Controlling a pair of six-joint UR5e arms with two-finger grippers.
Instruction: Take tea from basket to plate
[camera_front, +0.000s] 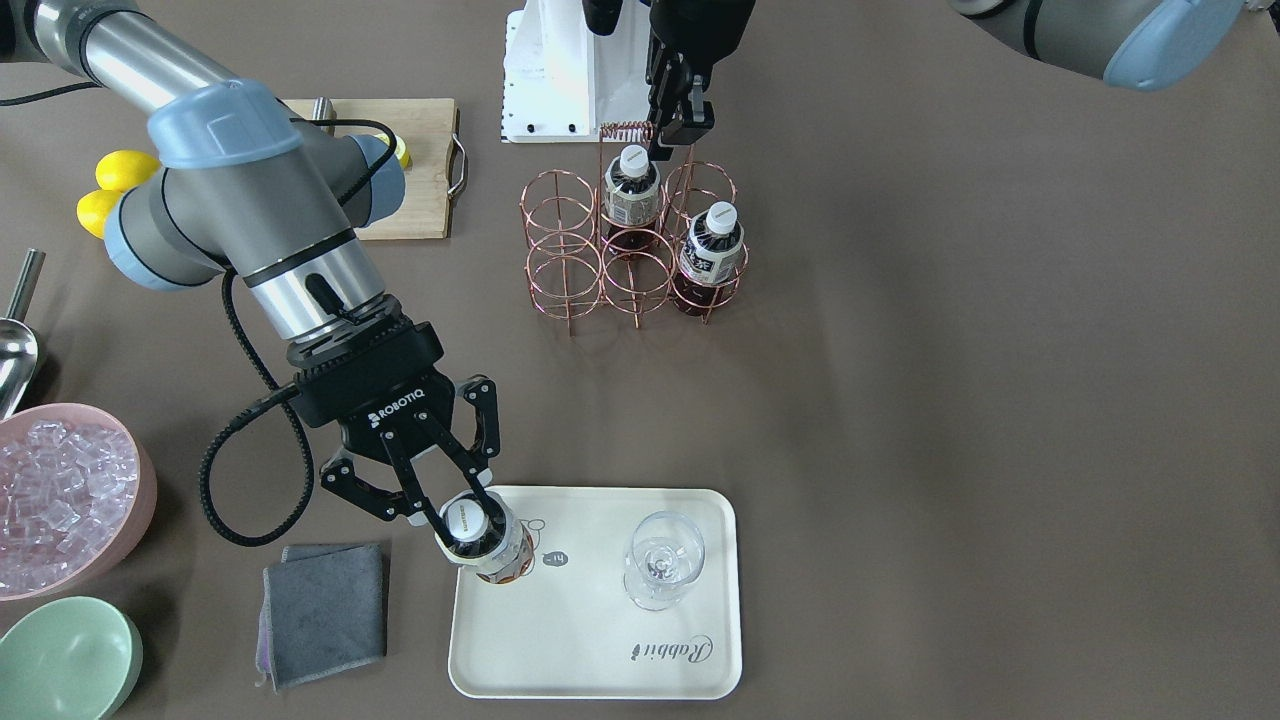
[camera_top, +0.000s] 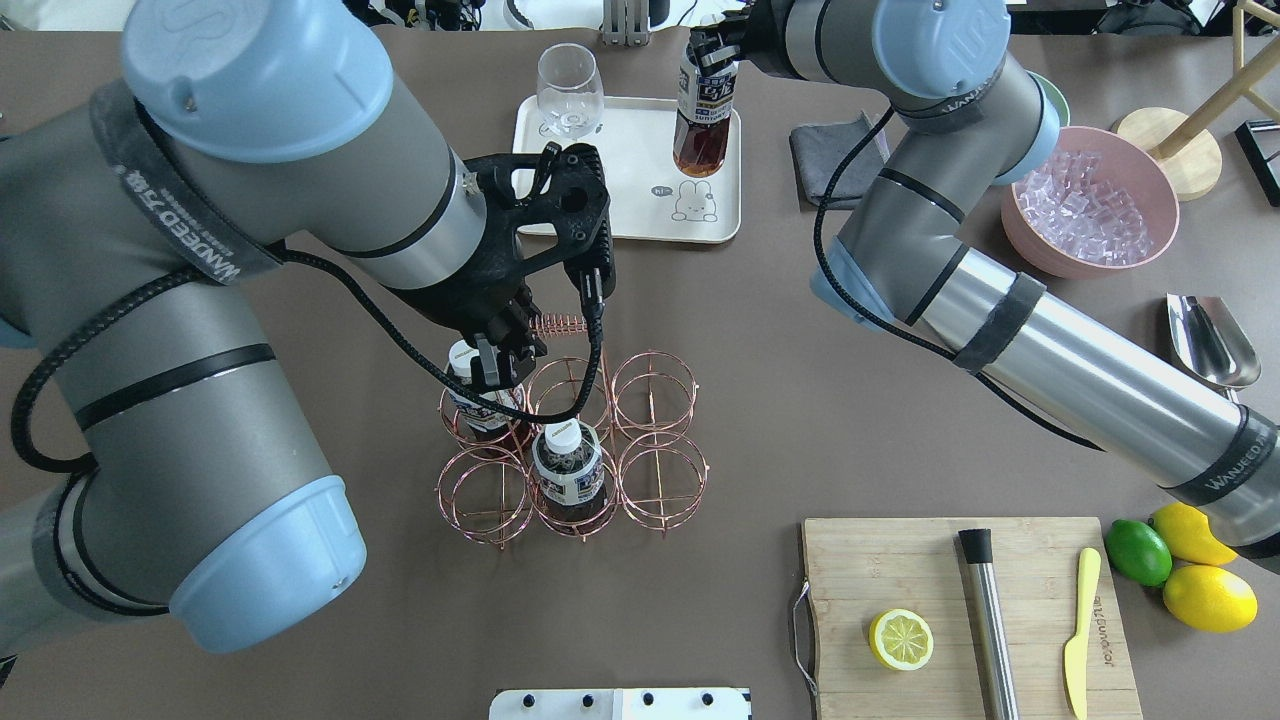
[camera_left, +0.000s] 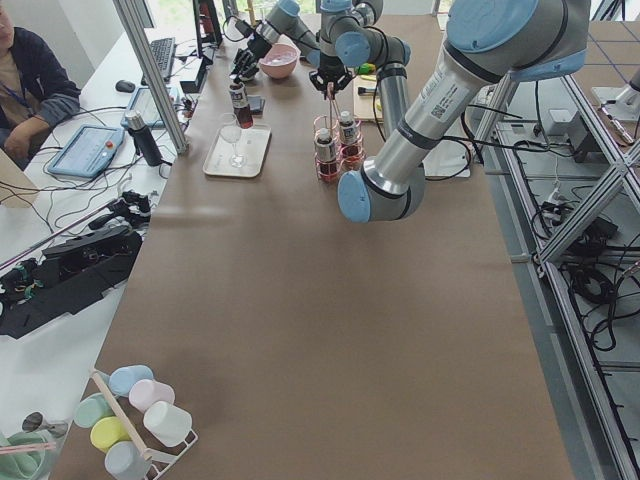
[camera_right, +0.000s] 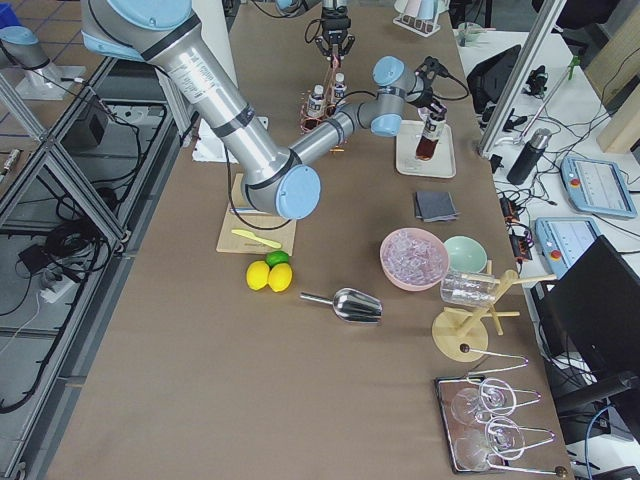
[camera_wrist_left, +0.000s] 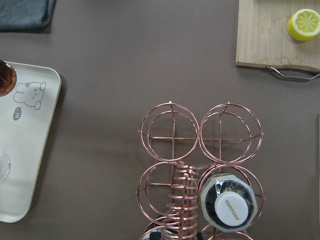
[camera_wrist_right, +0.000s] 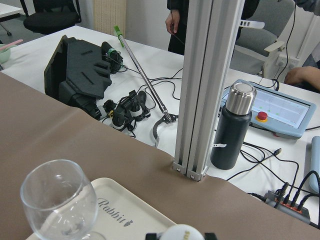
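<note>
Seen from the operators' side of the worktop (camera_front: 950, 450), the placing step looks nearly done. At the left, the right fingers (camera_front: 420, 485) are clamping the white cap and neck of one tea (camera_front: 505, 548). They are holding it roughly upright over the left end of the plate (camera_front: 590, 650), on the side nearer the robot. I cannot tell whether its base is touching the plate yet.

As I judge it, the next move calls for lowering the tea until its base is sitting flat. The fingers should then release and rise straight up, since a tall, narrow bottle could tip if the cap is dragged sideways.

Now the containers, from left to right:

- **Pink bowl** (camera_front: 137, 462): it is holding a heap of clear ice (camera_front: 60, 490).
- **Mint bowl** (camera_front: 60, 660): just in front of the pink one, it is sitting empty.
- **Plate:** it is also carrying a stemmed glass (camera_front: 663, 560), which looks empty and stands to the right of the tea, apart from it.
- **Basket** (camera_front: 600, 275): it is standing further right and closer to the robot.
  - Two more bottles are resting in its six cells.
  - One bottle (camera_front: 632, 195) is in the middle cell of the robot's row.
  - The other (camera_front: 710, 250) is in the right cell of the operators' row.
  - The remaining four cells are showing only wire.

The left fingers (camera_front: 698, 115) are gripping the right end of the basket's coiled handle (camera_front: 625, 130). They are drawn close together.
</note>
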